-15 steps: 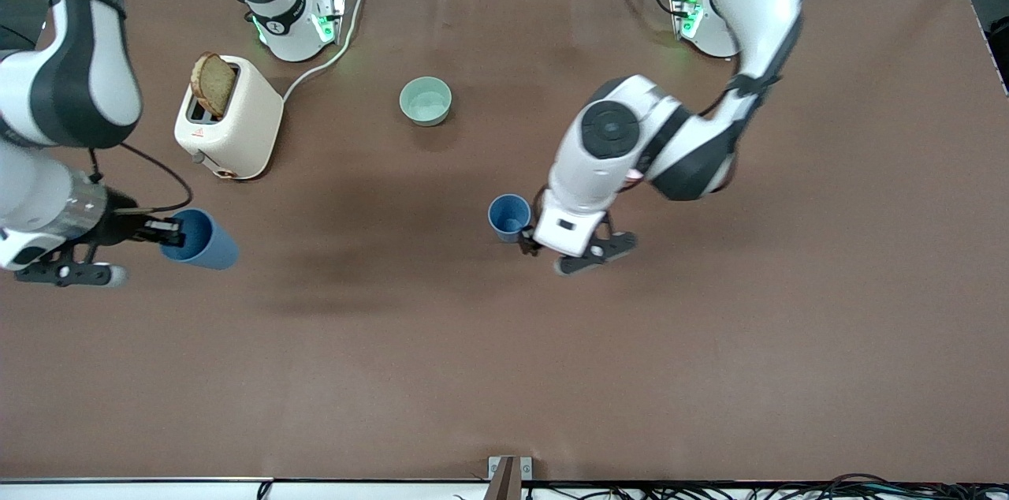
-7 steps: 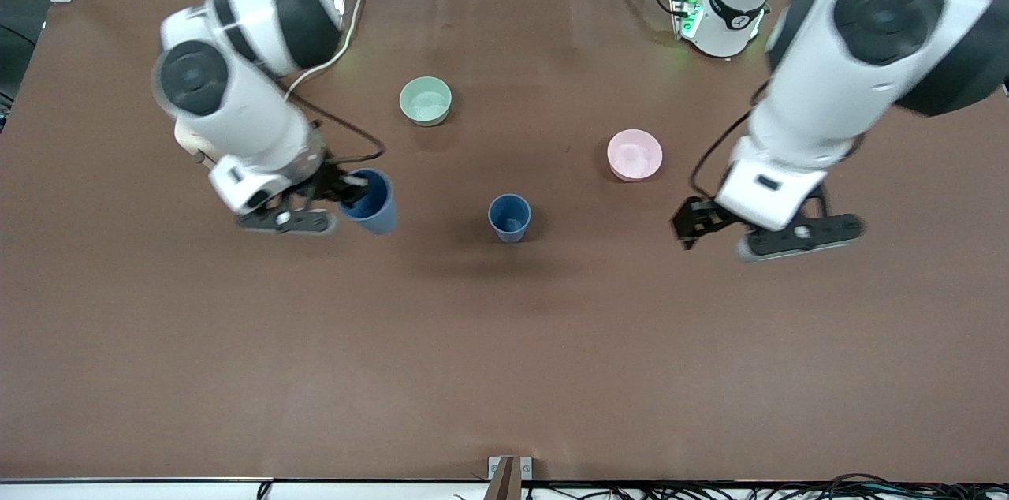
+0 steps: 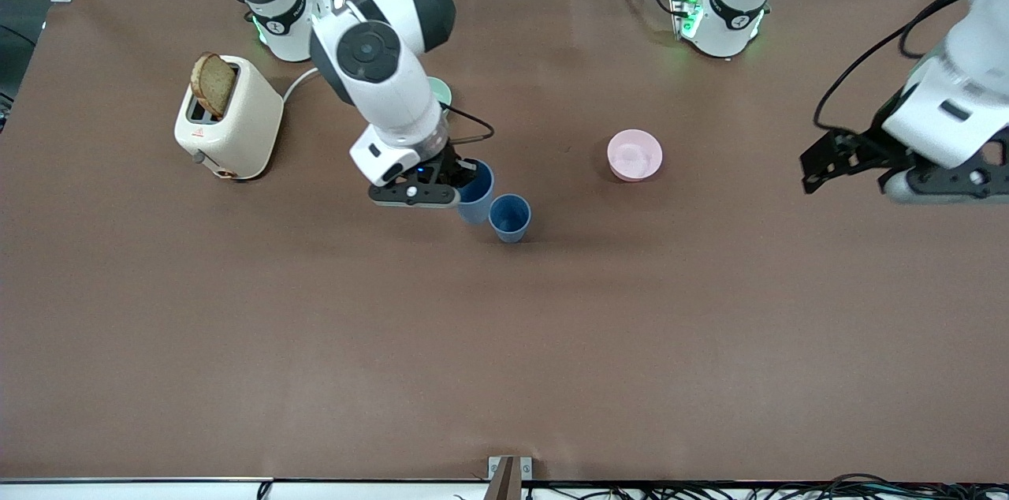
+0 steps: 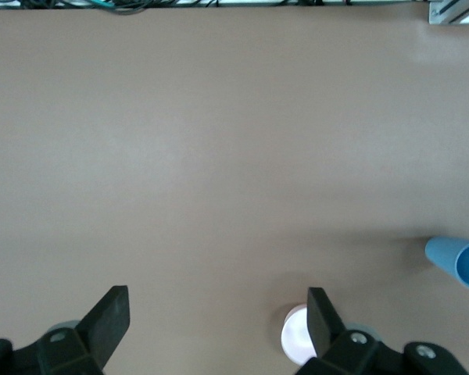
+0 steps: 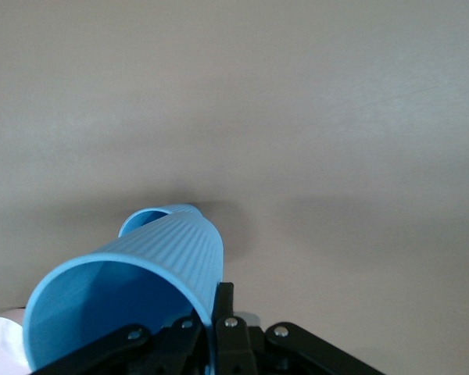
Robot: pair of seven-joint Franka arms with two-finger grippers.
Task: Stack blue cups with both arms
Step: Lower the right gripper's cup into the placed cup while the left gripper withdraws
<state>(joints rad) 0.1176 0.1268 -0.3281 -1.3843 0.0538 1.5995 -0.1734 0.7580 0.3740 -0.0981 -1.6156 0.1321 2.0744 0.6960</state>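
**Right gripper carries 1 blue cup up against the other**

Right gripper [image 3: 457, 178], in the front view, is clamped on the rim of the held blue cup [image 3: 476, 191], which hangs tilted with its base pointing down toward the second blue cup [image 3: 509, 217]. That second cup stands upright on the brown table [image 3: 504, 358], just beside the held one and a little toward the left arm's end from the gripper. In this view the 2 cups look to be touching or nearly so; I cannot tell which. The pale green bowl [image 3: 441, 92] peeks out from under the right arm. The toaster [image 3: 228, 120], with a slice of bread [image 3: 211, 83] standing in its slot, sits well apart from the gripper toward the right arm's end. The pink bowl [image 3: 634, 154] lies between the 2 grippers. The left gripper [image 3: 839, 161] is moving with its fingers spread wide, over the table at the left arm's end.

The left wrist view shows the left gripper [image 4: 217, 316] open over bare table, with the pink bowl [image 4: 295, 346] partly hidden by 1 finger and a blue cup [image 4: 458, 262] near the picture's edge.

The right wrist view shows the right gripper [image 5: 216, 319] pinching the wall of the ribbed held blue cup [image 5: 133, 285] at its rim, and the second blue cup's [image 5: 152, 219] rim showing just past it.
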